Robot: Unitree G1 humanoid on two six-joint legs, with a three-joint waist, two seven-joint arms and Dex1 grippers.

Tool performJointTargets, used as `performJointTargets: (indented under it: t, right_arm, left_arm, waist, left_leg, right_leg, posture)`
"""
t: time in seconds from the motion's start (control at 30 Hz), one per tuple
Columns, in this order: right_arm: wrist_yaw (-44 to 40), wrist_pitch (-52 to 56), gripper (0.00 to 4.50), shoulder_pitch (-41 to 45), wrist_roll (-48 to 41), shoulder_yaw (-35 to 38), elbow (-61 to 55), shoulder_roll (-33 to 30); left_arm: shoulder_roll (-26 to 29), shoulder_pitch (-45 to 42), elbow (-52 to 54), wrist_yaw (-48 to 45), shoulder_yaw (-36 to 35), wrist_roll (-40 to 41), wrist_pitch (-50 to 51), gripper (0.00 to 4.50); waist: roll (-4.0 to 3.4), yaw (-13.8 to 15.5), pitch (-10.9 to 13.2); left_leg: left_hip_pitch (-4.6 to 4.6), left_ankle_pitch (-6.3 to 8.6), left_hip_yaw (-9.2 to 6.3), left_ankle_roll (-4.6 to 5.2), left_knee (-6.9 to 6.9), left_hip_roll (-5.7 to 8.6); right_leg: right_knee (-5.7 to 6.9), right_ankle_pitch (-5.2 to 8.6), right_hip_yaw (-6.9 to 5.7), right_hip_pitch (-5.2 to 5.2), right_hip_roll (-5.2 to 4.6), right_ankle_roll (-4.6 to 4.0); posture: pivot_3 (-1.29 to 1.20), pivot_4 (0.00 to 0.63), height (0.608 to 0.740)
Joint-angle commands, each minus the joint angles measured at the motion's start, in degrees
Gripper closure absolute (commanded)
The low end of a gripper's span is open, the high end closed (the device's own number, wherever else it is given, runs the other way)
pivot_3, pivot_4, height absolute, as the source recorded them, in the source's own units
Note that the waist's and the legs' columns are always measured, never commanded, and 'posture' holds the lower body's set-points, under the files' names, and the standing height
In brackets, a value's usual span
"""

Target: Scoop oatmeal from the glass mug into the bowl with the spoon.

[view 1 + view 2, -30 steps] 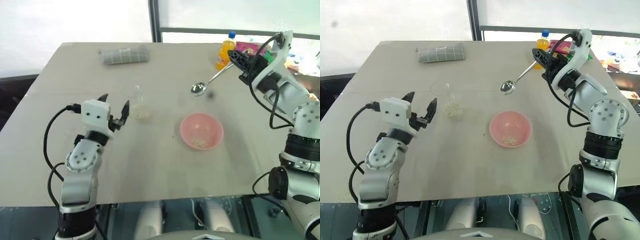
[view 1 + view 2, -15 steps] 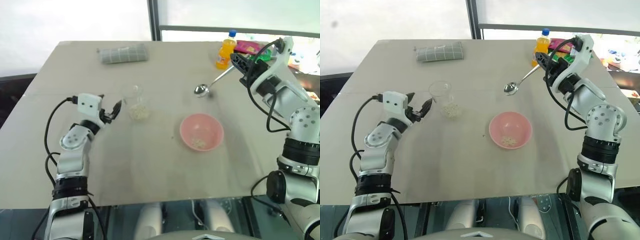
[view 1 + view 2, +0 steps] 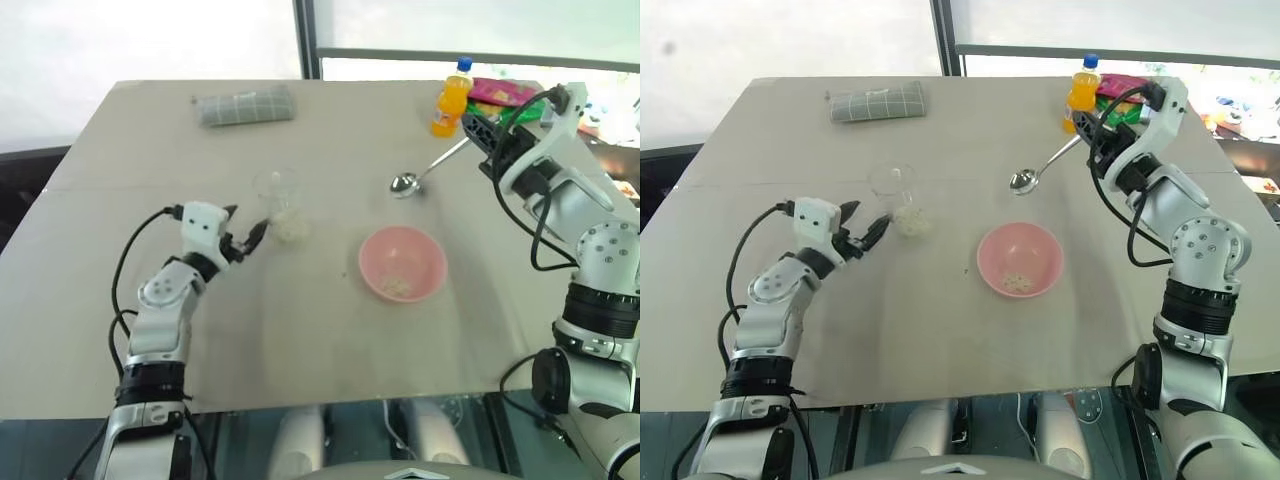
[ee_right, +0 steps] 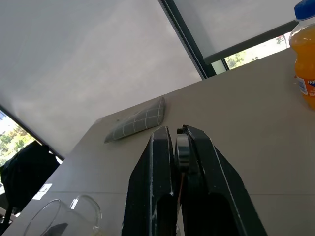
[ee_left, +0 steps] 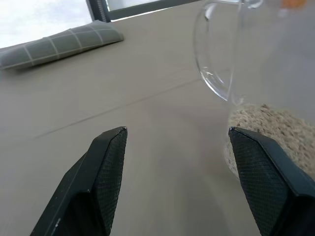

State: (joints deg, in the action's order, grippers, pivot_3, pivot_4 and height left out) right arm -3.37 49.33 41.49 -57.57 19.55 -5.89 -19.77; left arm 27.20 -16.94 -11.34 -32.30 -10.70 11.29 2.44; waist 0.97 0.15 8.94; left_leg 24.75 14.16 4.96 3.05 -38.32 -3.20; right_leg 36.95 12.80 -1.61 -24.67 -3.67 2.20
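Near the bench's middle, the left claw [image 3: 862,238] is held spread wide just beside the glass mug [image 3: 894,195], whose oatmeal [image 5: 275,129] sits at the bottom. The mug is judged fragile and slippery, best taken across its walls. The right claw [image 3: 478,132] is clenched on the spoon [image 3: 420,174] above the far right side, the bowl [image 3: 403,262] nearer. Part of the Fanta name is readable on the orange bottle.

Pink bowl [image 3: 403,262], orange bottle [image 3: 451,98], grey-checked cloth [image 3: 245,106].
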Motion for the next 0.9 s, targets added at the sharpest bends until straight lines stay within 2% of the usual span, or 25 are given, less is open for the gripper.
performJointTargets:
  t: [0.03, 0.57, 0.9]
  right_arm:
    - [-0.6, -1.4, 4.50, 0.4, -0.3, 1.2, -2.3, -0.2]
    - [-1.4, -1.8, 4.50, 0.7, 0.7, 0.7, -1.7, 0.2]
    - [-1.2, -2.1, 4.50, 0.4, 1.0, 0.7, -1.8, 0.8]
  left_arm:
    - [-0.1, 1.7, 3.9, -0.3, 0.5, 0.3, -0.5, 1.11]
    - [-1.3, 6.2, 10.3, -2.2, 4.1, 0.8, 1.0, 1.11]
    - [-1.9, 5.7, 9.4, -3.8, 6.5, 0.3, 0.2, 1.11]
  waist:
    - [0.00, -0.2, 0.0]
    - [0.00, -0.7, 0.0]
    - [0.00, -0.7, 0.0]
  left_leg:
    - [0.00, 0.00, 0.00, 0.00, 0.00, 0.00]
    - [-0.02, 0.00, 0.00, 0.01, -0.01, 0.00]
    - [-0.03, 0.00, 0.00, 0.00, -0.02, 0.01]
  right_leg:
    - [0.00, 0.00, 0.00, 0.00, 0.00, 0.00]
    - [0.06, 0.00, 0.01, 0.00, 0.00, 0.00]
    - [0.09, 0.00, 0.01, 0.00, 0.01, 0.00]
  posture:
    - [0.00, 0.150, 0.740]
    - [0.00, 0.150, 0.740]
    - [0.00, 0.150, 0.740]
